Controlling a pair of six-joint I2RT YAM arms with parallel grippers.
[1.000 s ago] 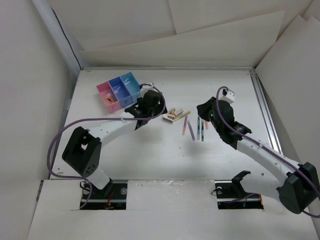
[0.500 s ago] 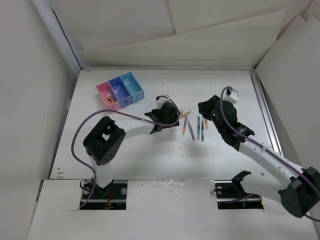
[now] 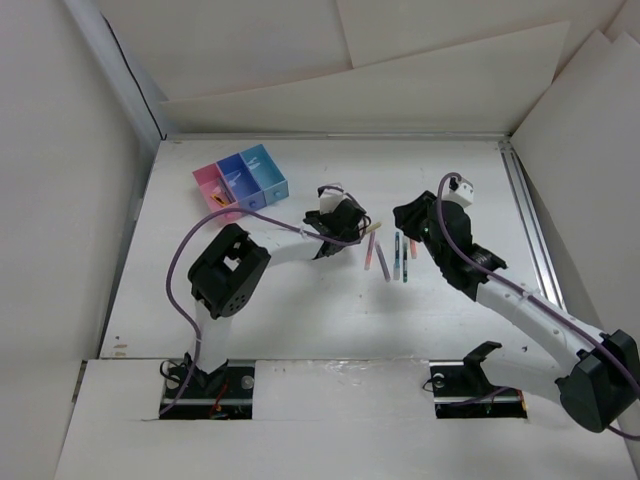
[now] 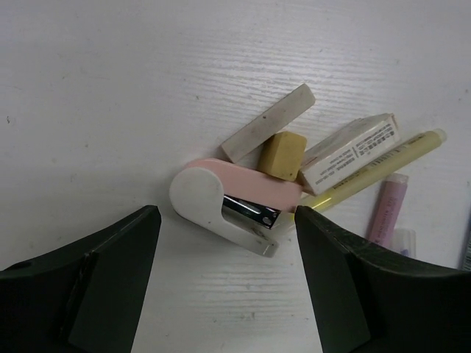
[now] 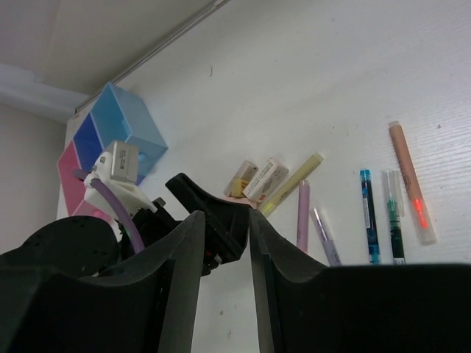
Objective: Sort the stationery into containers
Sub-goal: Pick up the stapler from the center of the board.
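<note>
- Now — left gripper (image 4: 227, 220) released, jaws spread wide, nothing between them, poised over the table (image 4: 110, 88).
- Just ahead, in line with the gap: pink-and-white stapler (image 4: 224, 206), lying flat.
- Past the stapler, against its pink top: tan block (image 4: 282, 154). A grey-white bar (image 4: 268, 121) abuts the block on one side, and a labelled white eraser (image 4: 349, 151) on the other.
- Yellow pen (image 4: 375, 168) runs along the eraser's near edge; lilac pen (image 4: 388, 209) just beyond it.
- Right gripper (image 5: 224, 220) — fingers parted by a narrow gap, empty, raised off the table.
- Ahead of it on the table: blue pen (image 5: 366, 213), green pen (image 5: 391, 220), salmon pen (image 5: 411, 180), side by side, untouched.
- Well ahead, past the left arm: pink bin (image 3: 208, 183), dark blue bin (image 3: 240, 175), light blue bin (image 3: 265, 165), joined in a row. Yellow-black stick (image 3: 218, 200) lies in the pink bin.
</note>
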